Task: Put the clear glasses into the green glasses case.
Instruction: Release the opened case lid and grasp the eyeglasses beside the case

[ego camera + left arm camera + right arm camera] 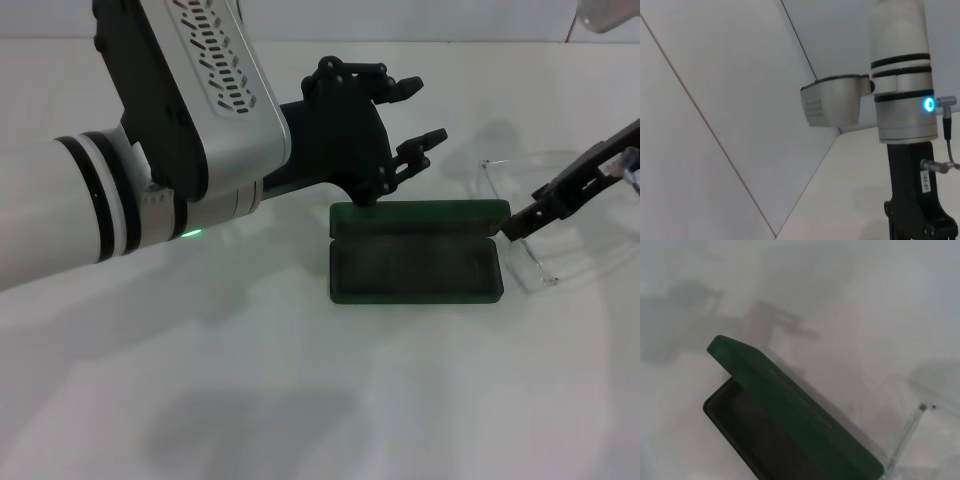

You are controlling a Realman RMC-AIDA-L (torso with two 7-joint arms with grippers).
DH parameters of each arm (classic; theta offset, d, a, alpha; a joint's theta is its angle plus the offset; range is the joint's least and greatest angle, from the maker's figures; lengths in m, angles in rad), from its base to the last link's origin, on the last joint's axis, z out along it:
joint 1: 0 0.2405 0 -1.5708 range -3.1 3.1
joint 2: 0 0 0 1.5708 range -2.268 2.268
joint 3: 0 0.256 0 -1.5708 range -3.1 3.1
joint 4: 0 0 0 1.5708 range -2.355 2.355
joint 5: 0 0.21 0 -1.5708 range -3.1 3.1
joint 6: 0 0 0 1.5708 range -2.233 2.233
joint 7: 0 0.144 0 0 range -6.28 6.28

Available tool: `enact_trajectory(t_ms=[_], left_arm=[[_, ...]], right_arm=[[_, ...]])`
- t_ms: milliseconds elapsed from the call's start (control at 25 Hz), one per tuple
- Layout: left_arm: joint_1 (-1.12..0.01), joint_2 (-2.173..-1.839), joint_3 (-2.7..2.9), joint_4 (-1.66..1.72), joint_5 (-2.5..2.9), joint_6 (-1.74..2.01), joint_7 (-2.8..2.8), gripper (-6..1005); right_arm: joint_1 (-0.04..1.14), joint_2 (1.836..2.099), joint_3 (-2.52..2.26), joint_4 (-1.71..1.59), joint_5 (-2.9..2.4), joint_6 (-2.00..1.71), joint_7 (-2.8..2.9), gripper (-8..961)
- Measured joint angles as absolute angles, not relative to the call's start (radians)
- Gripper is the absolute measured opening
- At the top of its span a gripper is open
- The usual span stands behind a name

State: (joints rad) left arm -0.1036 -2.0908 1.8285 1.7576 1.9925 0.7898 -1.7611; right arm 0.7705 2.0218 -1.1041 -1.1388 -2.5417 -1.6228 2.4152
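Note:
The green glasses case lies open at the table's middle, its lid standing up at the back and its dark lining bare. My left gripper hovers open just behind the lid, its base close to the lid's left end. The clear glasses sit tilted at the case's right end, both temples reaching right. My right gripper comes in from the right, and its black fingers are open at the glasses frame. The right wrist view shows the case and a clear temple.
The white table spreads wide in front of and to the left of the case. My bulky left arm crosses the left half of the scene. The left wrist view shows only walls, part of the white table and the right arm's wrist with a blue light.

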Motion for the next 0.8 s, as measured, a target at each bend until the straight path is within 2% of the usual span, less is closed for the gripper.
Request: enact_trajectory(t_ms=[320,520,720,800], left_arm=[[-0.104,-2.091,1.828,1.747,1.992,0.79,-1.759,419],[-0.104,-2.091,1.829,1.746,1.992,0.79,-1.759,419],[-0.104,-2.091,1.833,1.737,1.993,0.79,-1.758,418],[-0.104,-2.091,1.835,1.734,1.993,0.79,-1.751,418]], right_arm=[[0.795,2.023,-1.151,-1.053,-2.538,-1.573,2.416,671],[0.794,2.024,-1.194,-1.03,-2.545,-1.531,2.426,590],[0.787,2.023,-1.204,-1.023,-2.546,-1.508,2.427,600],[0.781,2.022,-1.204,-1.023,-2.546,-1.504,2.427,575]])
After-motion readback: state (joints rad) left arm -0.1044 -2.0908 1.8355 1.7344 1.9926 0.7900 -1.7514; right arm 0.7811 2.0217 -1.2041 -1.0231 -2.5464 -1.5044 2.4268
